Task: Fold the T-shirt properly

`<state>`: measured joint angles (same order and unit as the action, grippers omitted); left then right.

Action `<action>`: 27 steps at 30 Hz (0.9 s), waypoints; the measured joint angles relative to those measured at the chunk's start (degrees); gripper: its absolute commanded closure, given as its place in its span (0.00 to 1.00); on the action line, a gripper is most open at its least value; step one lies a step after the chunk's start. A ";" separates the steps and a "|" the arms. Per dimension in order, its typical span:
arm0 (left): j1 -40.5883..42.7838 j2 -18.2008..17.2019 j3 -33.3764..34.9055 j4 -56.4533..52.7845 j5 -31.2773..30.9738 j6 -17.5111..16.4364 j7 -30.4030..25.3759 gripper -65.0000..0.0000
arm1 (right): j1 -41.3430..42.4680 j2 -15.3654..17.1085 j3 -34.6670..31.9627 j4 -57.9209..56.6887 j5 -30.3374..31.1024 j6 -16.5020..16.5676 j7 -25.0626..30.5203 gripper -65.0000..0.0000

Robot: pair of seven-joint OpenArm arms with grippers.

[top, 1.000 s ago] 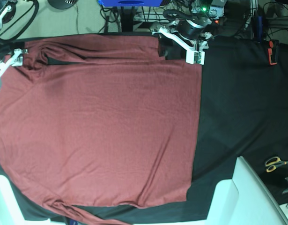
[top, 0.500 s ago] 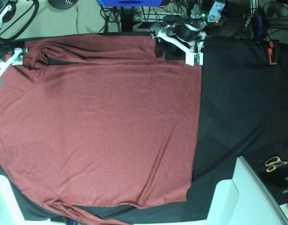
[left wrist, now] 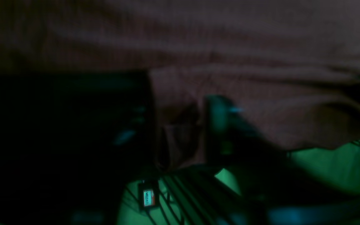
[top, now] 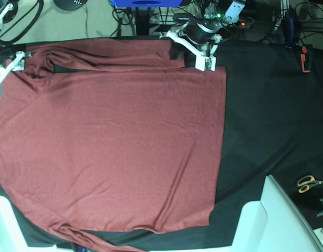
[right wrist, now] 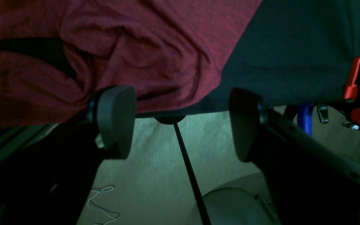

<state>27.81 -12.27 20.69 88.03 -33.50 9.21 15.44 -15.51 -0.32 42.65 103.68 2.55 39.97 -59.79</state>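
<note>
Since the earlier frames the left gripper [top: 195, 51] has been shifted leftward along the far edge, onto the sleeve end. The T-shirt [top: 114, 142] is spread flat over the black cloth sheet [top: 271, 115], covering most of its left side, one sleeve folded across the top. The left gripper's jaws are not clenched on the cloth; whether they are closing cannot be told. The right gripper [right wrist: 180, 125] is seen released, its pads [right wrist: 116, 120] well apart, at the shirt's far left corner. Scissors [top: 308, 184] lie well apart at the right.

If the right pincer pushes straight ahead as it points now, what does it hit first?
Probably the T-shirt: the right pincer stands open, aimed at its bunched edge by the black cloth. Depth is unclear.
</note>
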 measured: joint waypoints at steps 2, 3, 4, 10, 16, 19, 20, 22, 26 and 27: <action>0.04 0.02 0.00 -0.11 -0.46 -0.13 0.68 1.00 | -0.02 0.00 0.00 0.00 0.02 0.00 -0.02 0.34; 0.07 0.02 -0.02 -0.13 -0.46 -0.15 0.66 1.00 | -0.02 0.02 0.07 0.00 0.02 0.00 0.00 0.34; 0.11 0.02 -0.02 -0.13 -0.46 -0.13 0.66 1.00 | 0.22 -0.20 1.22 0.00 0.15 0.24 -0.02 0.34; 1.51 -0.50 -0.15 2.32 -0.52 0.92 2.34 1.00 | 5.38 0.48 14.45 -4.20 -0.61 -0.20 0.04 0.33; 3.74 -2.67 -0.13 8.96 -0.44 0.76 2.69 1.00 | 8.52 5.22 16.00 -17.44 -0.46 -0.11 0.11 0.34; 3.93 -3.17 -0.13 9.75 -0.50 0.70 2.38 1.00 | 9.14 5.46 16.02 -20.98 -0.20 -0.02 0.17 0.34; 4.00 -3.21 -0.13 9.73 -0.46 0.74 2.45 1.00 | 9.27 5.18 16.02 -21.73 -0.22 0.00 0.04 0.34; 4.15 -3.30 -0.13 9.73 -0.44 0.76 2.82 1.00 | 9.57 4.76 16.00 -22.75 -0.02 -0.02 -0.02 0.34; 4.63 -3.28 -0.11 9.75 -0.39 0.70 2.78 1.00 | 10.78 5.03 16.02 -22.80 -0.17 -0.04 0.11 0.34; 4.85 -3.30 -0.13 9.73 -0.39 0.76 2.82 1.00 | 11.10 4.98 16.00 -22.80 -0.13 -0.04 0.20 0.34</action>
<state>32.67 -15.57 20.56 97.76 -33.89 9.98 18.26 -4.40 4.67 58.65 80.88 2.42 39.92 -59.59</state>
